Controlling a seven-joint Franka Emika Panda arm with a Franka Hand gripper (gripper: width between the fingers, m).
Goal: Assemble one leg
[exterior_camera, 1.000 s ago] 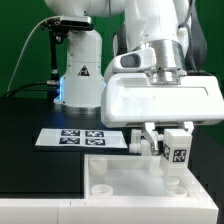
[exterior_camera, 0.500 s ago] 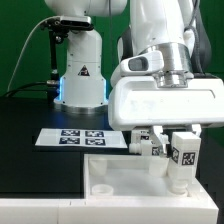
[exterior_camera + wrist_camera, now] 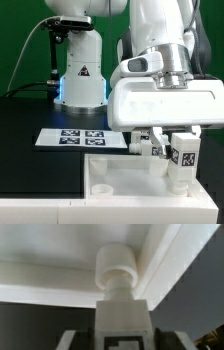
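The arm's two-finger pincer [image 3: 180, 142] is clamped on a white plastic oblong leg [image 3: 182, 158], held upright at four o'clock in the exterior view. The leg's round peg end points down at the large white square tray-like part [image 3: 100, 166] on the black desk [image 3: 30, 170], five o'clock of the flat white marker board [image 3: 85, 138].

Bright, even light; up close the leg [image 3: 122, 318] looks soft, slightly blurred.

On the desk [image 3: 30, 172], the marker board [image 3: 82, 139] lies at the tray's [image 3: 118, 188] eleven o'clock, the leg [image 3: 182, 160] over its four o'clock corner.
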